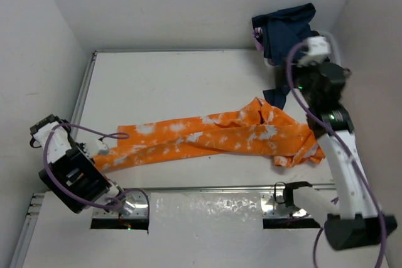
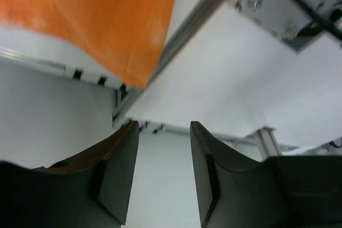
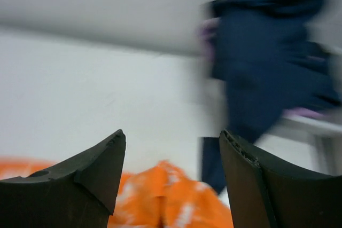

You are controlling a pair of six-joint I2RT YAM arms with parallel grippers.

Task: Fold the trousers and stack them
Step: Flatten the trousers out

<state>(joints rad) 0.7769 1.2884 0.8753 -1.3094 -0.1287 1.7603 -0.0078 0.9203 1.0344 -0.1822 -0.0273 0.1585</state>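
The trousers (image 1: 207, 137) are bright orange with white splotches. They lie stretched across the table from the left side to a bunched heap at the right (image 1: 295, 145). My left gripper (image 1: 43, 127) hangs off the table's left edge, just past the trousers' left end, open (image 2: 164, 123) and empty; an orange corner of the trousers (image 2: 107, 20) shows above its fingers. My right gripper (image 1: 312, 49) is raised over the right end, open (image 3: 172, 132) with nothing between its fingers. The orange trousers (image 3: 165, 196) lie below it.
A dark navy garment (image 1: 286, 29) is draped at the back right corner, with a strip hanging toward the trousers (image 1: 276, 95); it fills the right of the right wrist view (image 3: 267, 68). A metal rail (image 1: 188, 187) and a white panel (image 1: 207, 211) run along the near edge. White walls close three sides.
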